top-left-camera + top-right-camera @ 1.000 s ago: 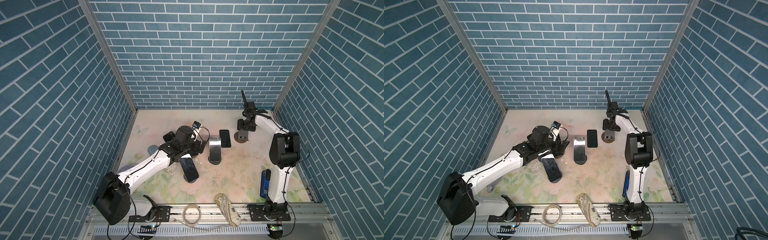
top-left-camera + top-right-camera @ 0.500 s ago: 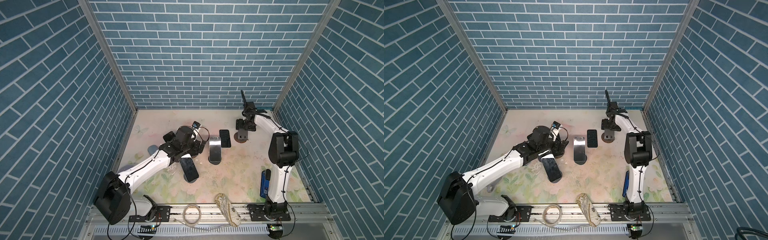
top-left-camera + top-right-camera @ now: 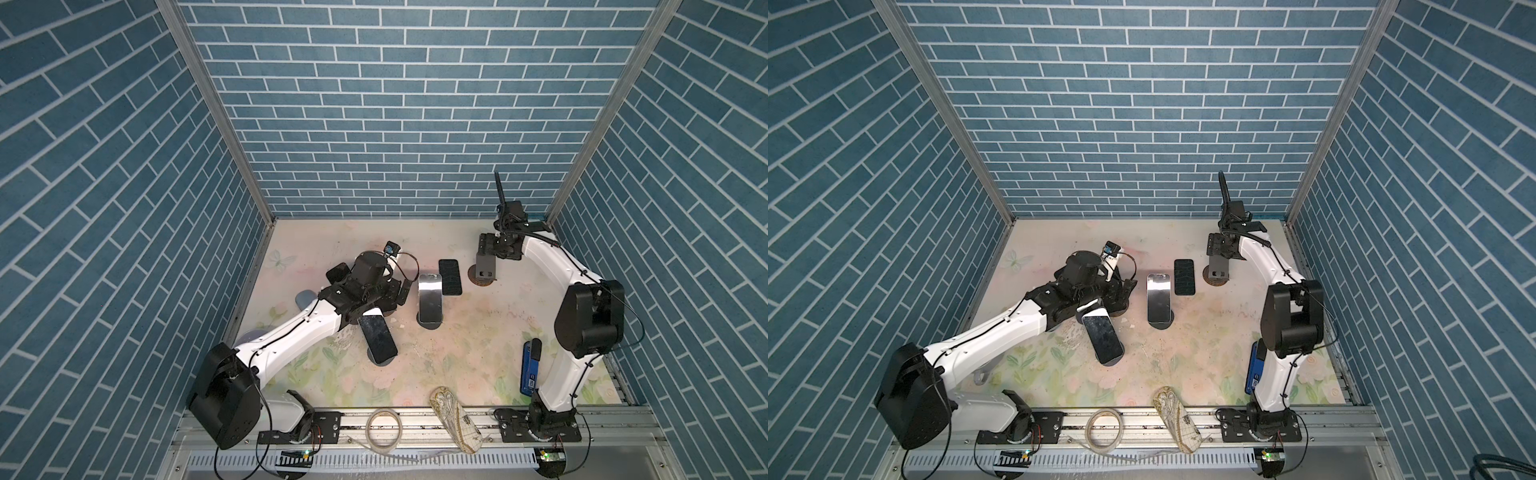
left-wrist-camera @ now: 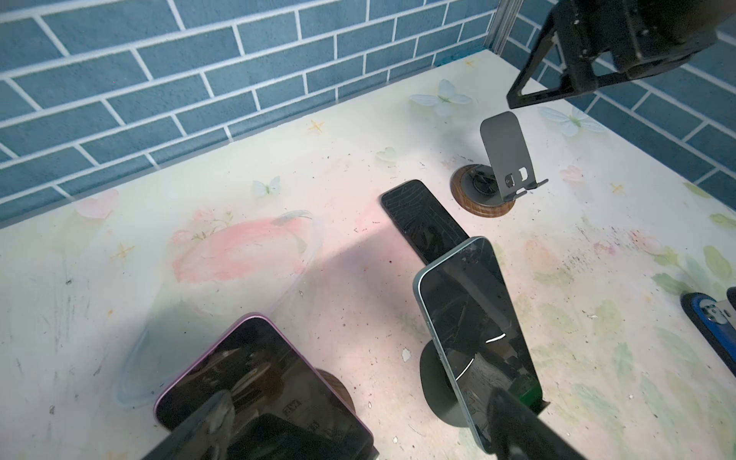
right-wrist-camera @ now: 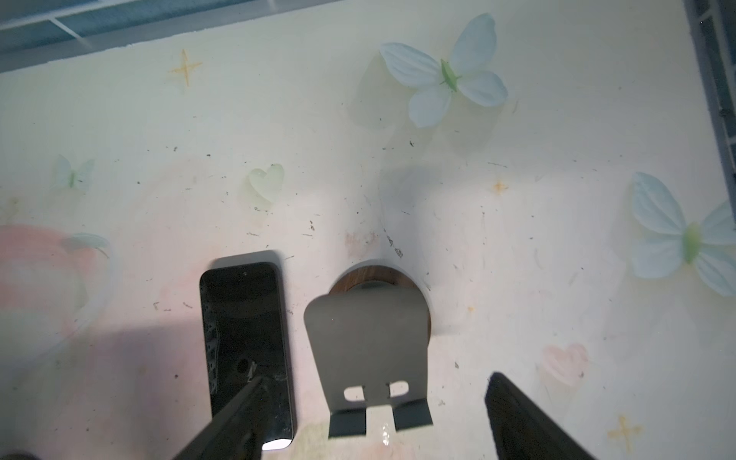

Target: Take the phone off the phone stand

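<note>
Though narrower before, right tool [image 5: 374, 378] wider.

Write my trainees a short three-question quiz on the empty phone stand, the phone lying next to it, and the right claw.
1. True or false: the wood-based stand holds a phone.
2. The dark phone beside it is: A) leaning on a stand, B) lying flat on the table, C) gripped in a claw.
3. Fill in: the right claw above the stand is ___.
Key: 1 false; 2 B; 3 open.
</note>
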Available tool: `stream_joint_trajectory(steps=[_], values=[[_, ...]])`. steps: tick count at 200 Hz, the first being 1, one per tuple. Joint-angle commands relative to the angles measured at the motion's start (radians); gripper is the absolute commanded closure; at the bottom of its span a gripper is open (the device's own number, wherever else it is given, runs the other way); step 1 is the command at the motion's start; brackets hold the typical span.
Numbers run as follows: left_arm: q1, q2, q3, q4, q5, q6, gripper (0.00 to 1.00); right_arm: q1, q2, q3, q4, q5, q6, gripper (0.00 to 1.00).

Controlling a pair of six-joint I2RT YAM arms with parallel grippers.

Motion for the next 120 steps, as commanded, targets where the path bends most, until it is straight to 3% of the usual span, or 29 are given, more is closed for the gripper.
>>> stream_joint_trajectory(steps=[1, 72, 120], values=[[-0.04, 0.023, 0.051, -0.029, -0.053, -0.005, 0.0, 0.007, -0.082, -0.077, 0.038, 0.022, 0.057, 0.15], [-0.151, 0.154, 0.248, -0.232, -0.2, -0.142, 0.0, 0.012, -0.279, -0.258, -0.002, 0.103, 0.121, 0.16], [-0.18, 0.225, 0.318, -0.301, -0.196, -0.313, 0.0, 0.012, -0.322, -0.336, 0.0, 0.13, 0.129, 0.15]])
